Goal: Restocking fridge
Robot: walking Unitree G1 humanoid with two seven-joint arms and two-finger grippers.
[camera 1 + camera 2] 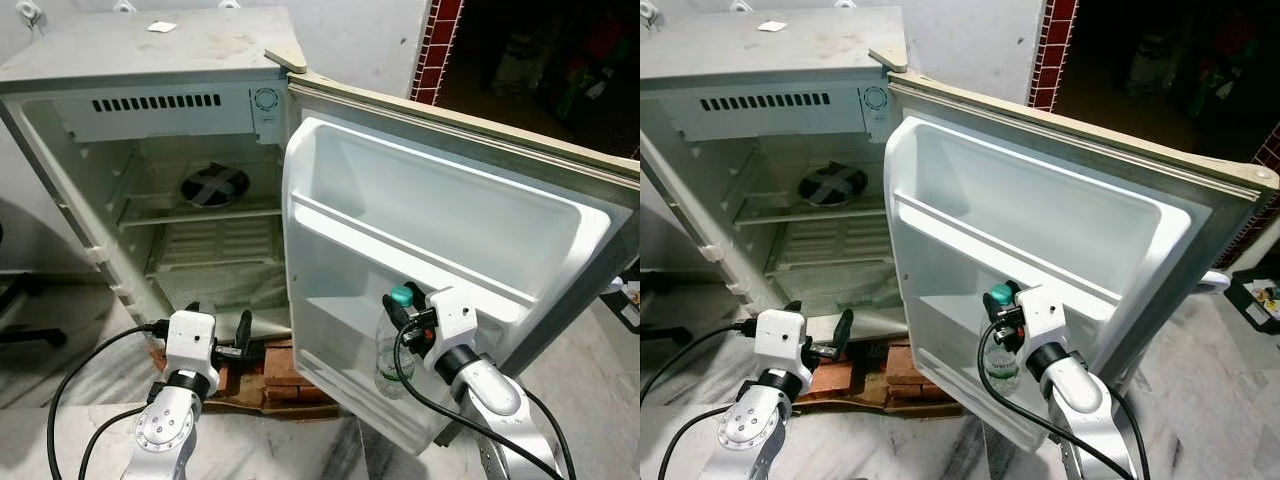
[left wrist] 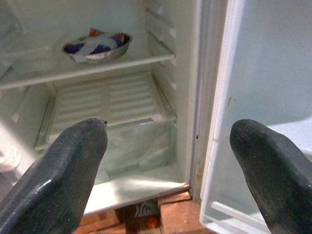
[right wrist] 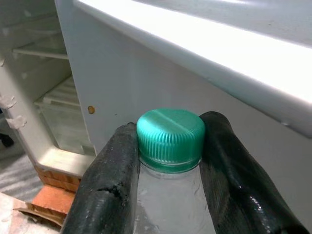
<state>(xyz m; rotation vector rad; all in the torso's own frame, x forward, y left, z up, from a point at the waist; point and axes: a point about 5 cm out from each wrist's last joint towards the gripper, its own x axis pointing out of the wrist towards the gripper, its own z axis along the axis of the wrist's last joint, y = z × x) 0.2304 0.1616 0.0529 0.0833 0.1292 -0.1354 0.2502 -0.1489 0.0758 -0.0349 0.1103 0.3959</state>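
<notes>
We see a white fridge (image 1: 150, 60) with a white door (image 1: 440, 230), a clear bottle (image 1: 393, 355) with green cap (image 3: 170, 132), black fingers (image 3: 109, 185), red bricks (image 1: 270, 375), silver bowl (image 2: 96, 46).

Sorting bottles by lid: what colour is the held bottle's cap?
Teal green ribbed plastic cap, clearest in the right wrist view.

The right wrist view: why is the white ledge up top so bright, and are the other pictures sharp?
Right wrist view: the door shelf is washed out by glare, while the green cap is crisp. Left wrist view: soft and grainy, the near fingers blurred. Eye views: evenly lit, the doorway dark.
</notes>
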